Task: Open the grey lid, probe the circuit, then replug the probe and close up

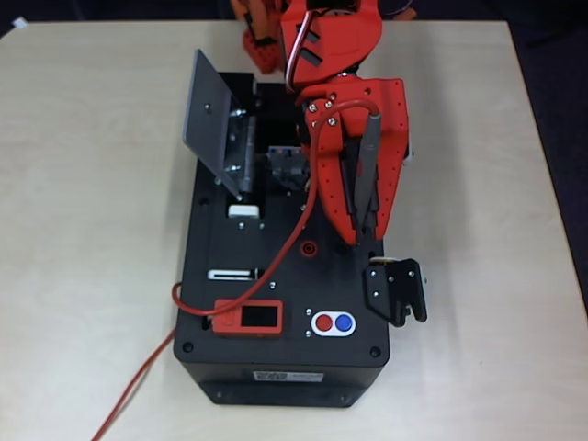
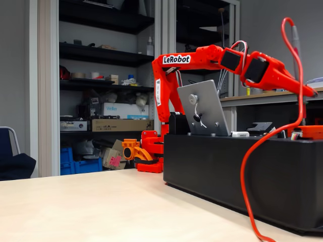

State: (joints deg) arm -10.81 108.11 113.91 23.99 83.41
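The grey lid (image 1: 207, 115) stands swung open at the upper left of the black box (image 1: 276, 367); in the fixed view the lid (image 2: 204, 108) is upright with its knob facing the camera. Beside it the circuit (image 1: 285, 167) lies uncovered in its dark recess. My orange gripper (image 1: 364, 231) is shut on the probe (image 1: 369, 175), which lies lengthwise between the fingers, tip toward the box front. It hangs above the box, right of the recess and of the round red socket (image 1: 310, 248). The probe's red cable (image 1: 276, 257) loops high in the fixed view (image 2: 287, 22).
A white slider tab (image 1: 243, 211), a red module with a dark screen (image 1: 250, 319) and red and blue buttons (image 1: 333, 322) sit on the box top. A black bracket (image 1: 395, 291) juts from its right side. The cable trails off the table's front left.
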